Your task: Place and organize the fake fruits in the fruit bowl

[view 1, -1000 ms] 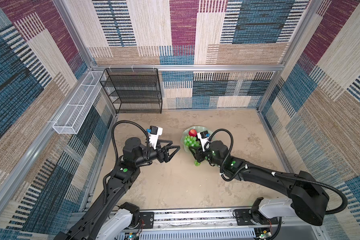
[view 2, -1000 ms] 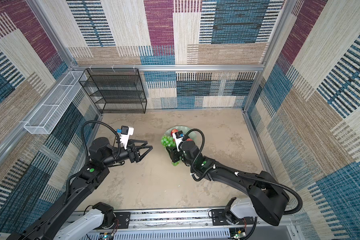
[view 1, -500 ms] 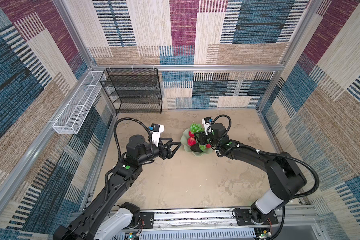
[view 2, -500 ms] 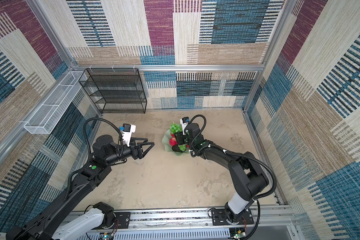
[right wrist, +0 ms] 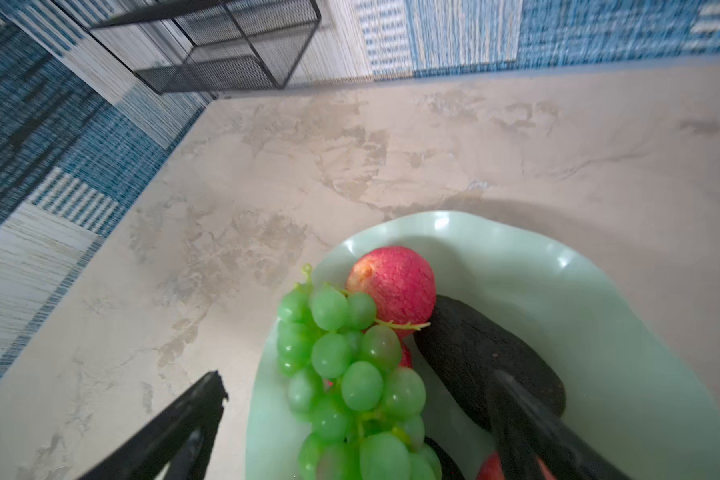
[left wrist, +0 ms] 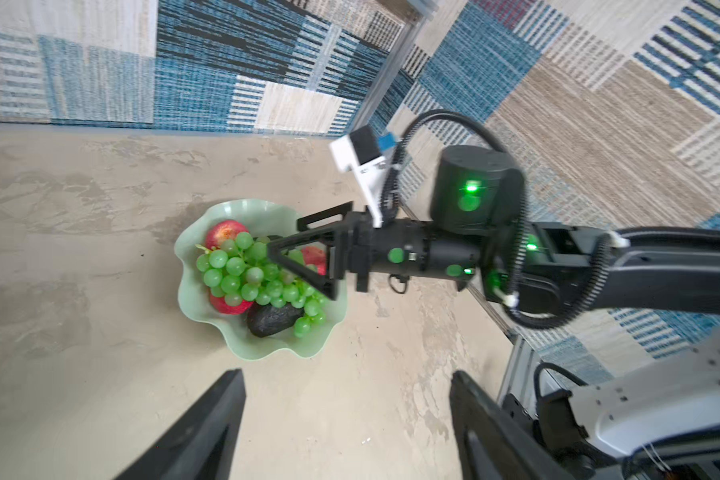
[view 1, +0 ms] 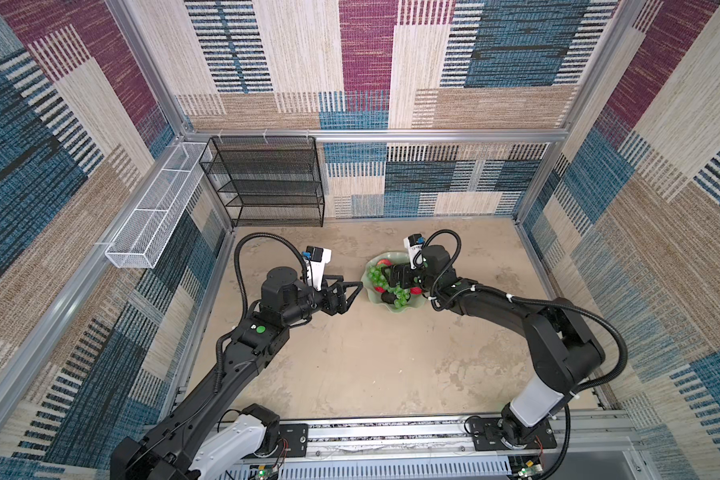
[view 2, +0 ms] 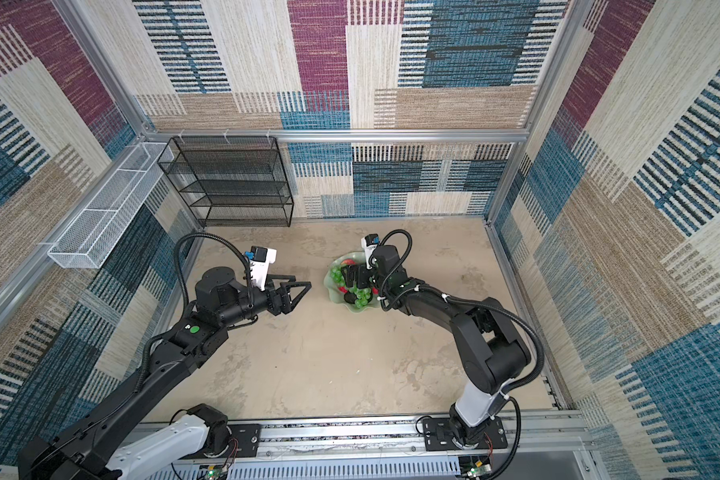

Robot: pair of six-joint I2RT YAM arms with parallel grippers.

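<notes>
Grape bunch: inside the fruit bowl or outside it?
Inside. The grapes lie on apples and an avocado within the bowl rim; the right gripper above them is open.

We went over every shot and honestly there's nothing we can read: no text, labels, brand names, numbers or signs that we can make out on anything.

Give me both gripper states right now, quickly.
Left gripper: open, empty.
Right gripper: open over the fruit bowl, holding nothing; the green grapes lie in the bowl.
</notes>
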